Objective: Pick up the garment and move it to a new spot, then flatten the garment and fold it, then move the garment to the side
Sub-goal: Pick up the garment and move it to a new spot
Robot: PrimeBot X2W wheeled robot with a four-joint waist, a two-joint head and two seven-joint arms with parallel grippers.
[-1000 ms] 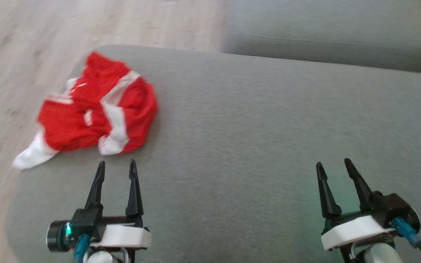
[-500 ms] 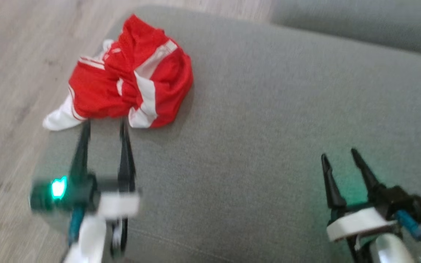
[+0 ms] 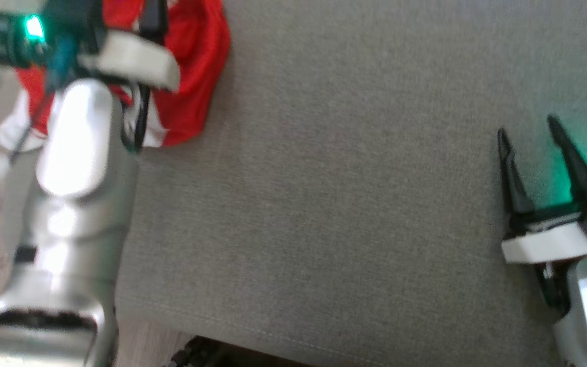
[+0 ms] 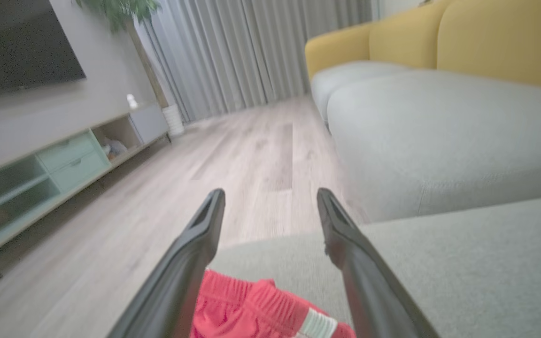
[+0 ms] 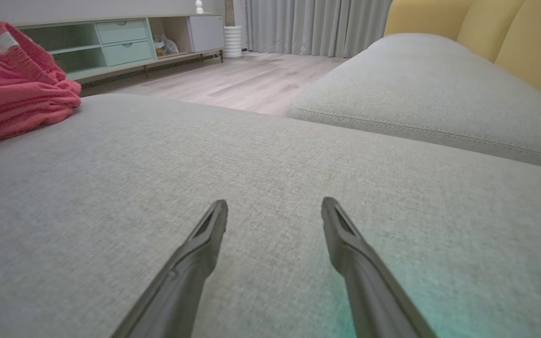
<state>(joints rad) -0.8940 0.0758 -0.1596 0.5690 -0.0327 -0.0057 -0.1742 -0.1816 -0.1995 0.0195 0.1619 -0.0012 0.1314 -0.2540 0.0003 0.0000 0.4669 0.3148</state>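
Hovering my left gripper (image 4: 270, 195), jaws apart, over the garment (image 3: 191, 92) upper left; right gripper (image 3: 526, 127), likewise apart, far right.

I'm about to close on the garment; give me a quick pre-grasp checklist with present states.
1. Left gripper jaws open: ok.
2. Left gripper over the crumpled red-and-white fabric garment: ok.
3. Its fingers touching the cloth: cannot tell.
4. Right gripper open, apart from the garment: ok.
5. Bare grey fabric cushion between the grippers for a new spot: ok.
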